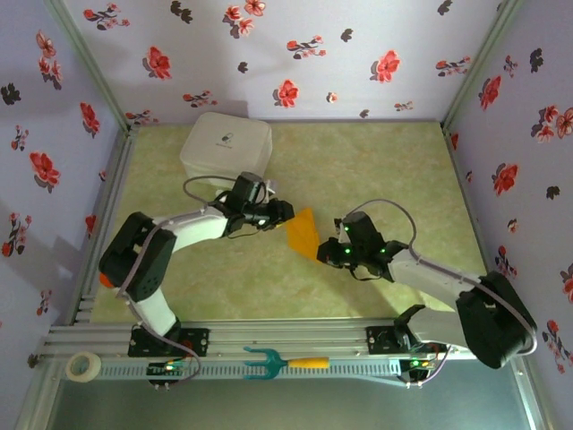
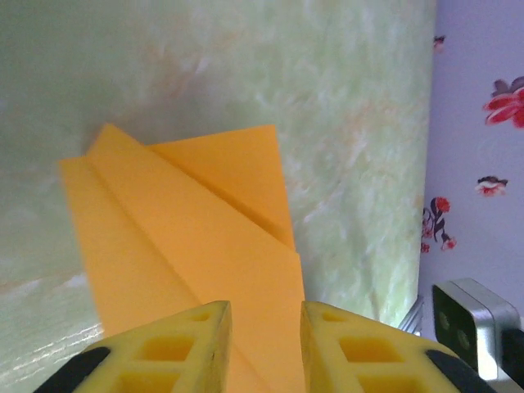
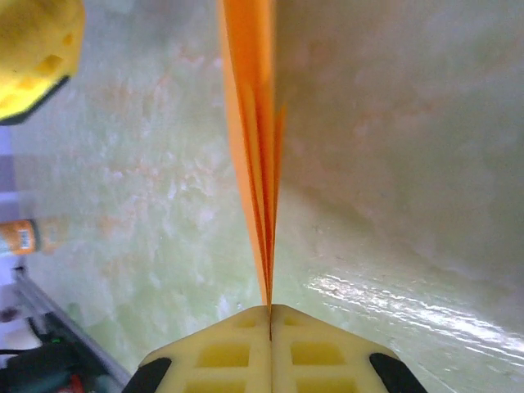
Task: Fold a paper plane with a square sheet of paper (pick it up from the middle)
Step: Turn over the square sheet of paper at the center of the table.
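Your right gripper (image 3: pixel 270 315) is clenched on the paper plane (image 3: pixel 254 123): its yellow pads meet on the paper's near end, and the folded layers run straight away from the fingers, seen edge-on. Your left gripper (image 2: pixel 262 327) stands partly open. There is a clear gap between its two fingers (image 2: pixel 192 352), and the orange sheet passes through that gap without being pinched.

From above, the plane sits mid-table between the two grippers, just beside each, tilted up off the green mat (image 1: pixel 403 170). From the left wrist, its long axis runs from the fingers away to the upper left, where the end is wide and blunt. The other end is hidden at the fingers, so you cannot tell which way the nose points.

You have open mat to the right and on the near side. A white tub (image 1: pixel 226 148) stands close behind the left arm. Flowered walls (image 1: pixel 295 54) close off three sides. The near rail (image 1: pixel 295 340) carries a tape roll (image 1: pixel 83 365) and a teal fork (image 1: pixel 269 363).
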You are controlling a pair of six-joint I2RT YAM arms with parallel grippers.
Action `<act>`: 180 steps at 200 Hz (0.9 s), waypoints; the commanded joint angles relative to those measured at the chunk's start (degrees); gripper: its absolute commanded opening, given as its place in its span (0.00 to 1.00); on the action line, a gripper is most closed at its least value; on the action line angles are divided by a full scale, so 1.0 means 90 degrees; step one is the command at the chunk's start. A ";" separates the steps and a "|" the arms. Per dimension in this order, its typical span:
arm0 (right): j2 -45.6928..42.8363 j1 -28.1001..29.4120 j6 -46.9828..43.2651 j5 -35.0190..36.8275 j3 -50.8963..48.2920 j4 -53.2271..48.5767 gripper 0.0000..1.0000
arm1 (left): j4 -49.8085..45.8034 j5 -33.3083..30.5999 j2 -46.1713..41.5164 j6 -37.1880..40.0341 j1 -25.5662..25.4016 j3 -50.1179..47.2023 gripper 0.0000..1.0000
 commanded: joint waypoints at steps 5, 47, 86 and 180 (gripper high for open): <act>-0.0334 0.0331 -0.1288 0.1661 0.0784 -0.1796 0.06 | -0.0591 -0.0888 -0.0743 0.0403 -0.0015 -0.0186 0.29; 0.0112 0.1323 -0.2084 0.4568 0.1836 -0.3310 0.05 | -0.1104 -0.2102 -0.1730 0.0644 -0.0006 -0.0455 0.30; 0.0870 0.2315 -0.2179 0.6902 0.2424 -0.3856 0.04 | -0.1436 -0.2637 -0.2254 0.0773 -0.0011 -0.0581 0.31; 0.2716 0.2965 -0.2428 0.6841 0.3080 -0.3982 0.06 | -0.1755 -0.3632 -0.3293 0.0593 0.0109 -0.1188 0.31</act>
